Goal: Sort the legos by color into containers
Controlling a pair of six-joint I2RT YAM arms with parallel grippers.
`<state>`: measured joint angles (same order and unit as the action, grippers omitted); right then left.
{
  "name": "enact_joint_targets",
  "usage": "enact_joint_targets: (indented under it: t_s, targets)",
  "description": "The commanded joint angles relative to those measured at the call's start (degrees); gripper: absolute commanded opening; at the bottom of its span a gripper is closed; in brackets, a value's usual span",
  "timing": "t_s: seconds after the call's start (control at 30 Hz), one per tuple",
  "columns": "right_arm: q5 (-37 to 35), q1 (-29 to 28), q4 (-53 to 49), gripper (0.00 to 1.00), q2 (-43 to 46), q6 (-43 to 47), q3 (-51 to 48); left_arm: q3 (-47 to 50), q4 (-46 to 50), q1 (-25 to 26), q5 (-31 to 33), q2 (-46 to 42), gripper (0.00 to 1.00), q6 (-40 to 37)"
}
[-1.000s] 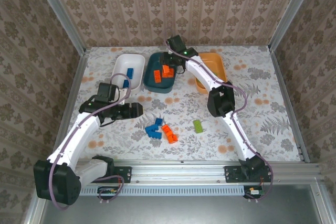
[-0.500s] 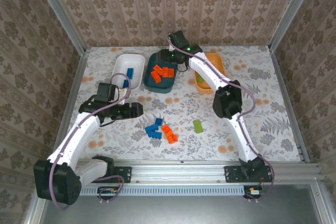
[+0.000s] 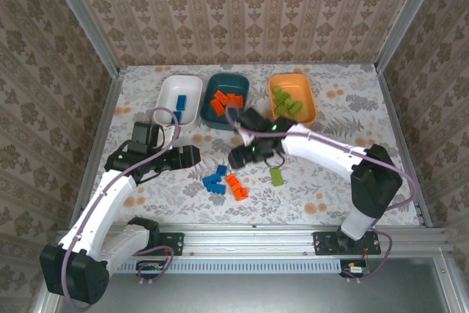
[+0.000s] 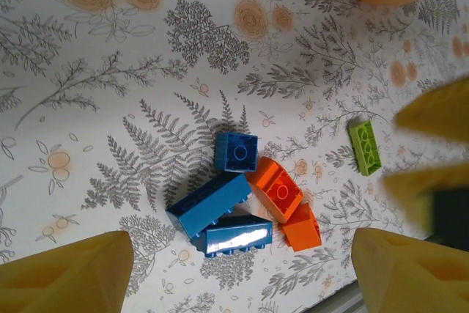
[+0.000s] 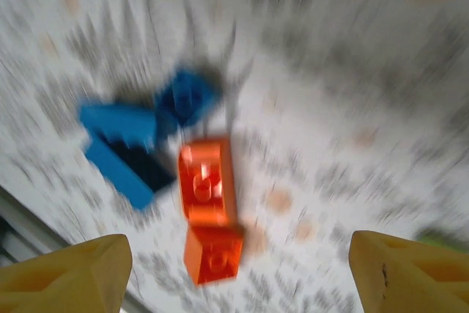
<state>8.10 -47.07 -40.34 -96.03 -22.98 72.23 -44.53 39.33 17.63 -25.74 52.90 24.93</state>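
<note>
A loose pile of legos lies near the table's front: blue bricks (image 3: 214, 180) (image 4: 220, 207), two orange bricks (image 3: 236, 185) (image 4: 277, 190) (image 5: 207, 179) and one light green brick (image 3: 276, 175) (image 4: 365, 146) apart to the right. My left gripper (image 3: 195, 154) (image 4: 242, 254) hovers open just left of the pile, nothing between its fingers. My right gripper (image 3: 234, 159) (image 5: 238, 254) hangs open above the orange bricks, empty; its view is motion-blurred. At the back stand the containers: the white bin (image 3: 167, 95) with blue bricks, the teal bin (image 3: 242, 104) with orange bricks, the orange bin (image 3: 308, 97) with green bricks.
The metal rail (image 3: 249, 231) runs along the near table edge, just below the pile. The two grippers sit close together over the pile; the right one's yellow fingers (image 4: 432, 111) show at the side of the left wrist view. Open floral tabletop lies to the right.
My right arm has swung from the teal bin down to the loose pile, its jaws opening and leaving an orange brick in that bin. The left arm has barely moved.
</note>
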Motion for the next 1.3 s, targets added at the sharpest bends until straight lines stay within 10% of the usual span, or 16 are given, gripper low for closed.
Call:
enact_joint_targets:
  t_s: [0.0, 0.67, 1.27]
  targets:
    - [-2.2, -4.0, 4.2, 0.8, 1.9, -5.6, -4.9, 1.5, -1.2, 0.5, -0.7, -2.9, 0.8, 4.4]
    - [-11.0, -9.9, 3.1, 0.73, -11.7, -2.8, 2.8, 2.0, 0.3, 0.6, -0.4, -2.9, 0.82, 3.6]
    - [-11.2, -4.9, 4.8, 0.38, -13.7, -4.3, 2.8, 1.8, -0.7, -0.2, -1.2, -0.9, 0.83, 2.4]
